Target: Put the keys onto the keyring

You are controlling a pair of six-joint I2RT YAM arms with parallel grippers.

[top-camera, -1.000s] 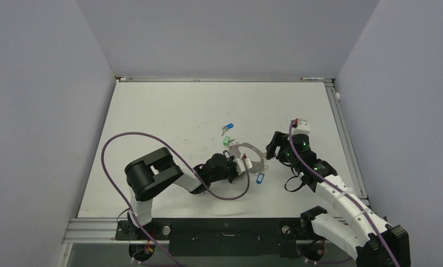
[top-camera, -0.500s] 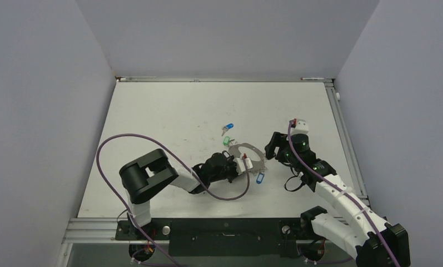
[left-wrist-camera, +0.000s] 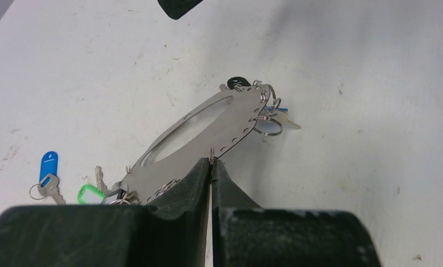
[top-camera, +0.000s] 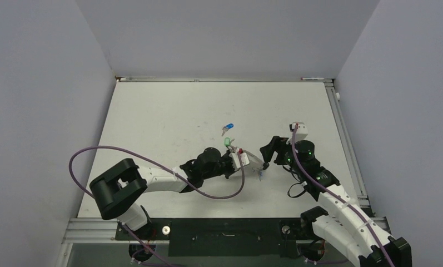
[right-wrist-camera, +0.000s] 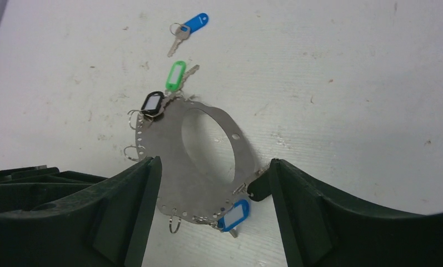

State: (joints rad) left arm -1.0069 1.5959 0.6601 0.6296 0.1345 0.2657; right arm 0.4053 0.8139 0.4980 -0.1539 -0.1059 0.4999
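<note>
Pincer on the left (left-wrist-camera: 210, 162) is clamped shut on the near rim of the keyring (right-wrist-camera: 174, 167). Its arm has stretched farther out over the last second. The keyring lay flat on the counter (top-camera: 169, 111) and is now tipped up from that held rim, with the far end seemingly still down. The right pincer (right-wrist-camera: 212, 164) stays wide apart and holds nothing, hovering with the keyring framed between its fingers. My reading is that the keyring is being lifted for a handover, so the right pincer is to take hold of it and the left one then to let go.

Counted, big to small:
- Two pincers.
- One keyring, a flat perforated plate with a large oval hole.
- Five tagged keys: two blue, two black, one green.
  - One blue key (right-wrist-camera: 188, 26) lies loose, off to the left of the left pincer's fingers and apart from the keyring.
  - The green key (right-wrist-camera: 176, 75) touches the rim; I cannot tell whether it is hooked on.
  - The black keys (right-wrist-camera: 152, 103) and the other blue key (right-wrist-camera: 233, 214) hang at the rim.
- At least three bare split rings (right-wrist-camera: 173, 222), also in rim holes.
</note>
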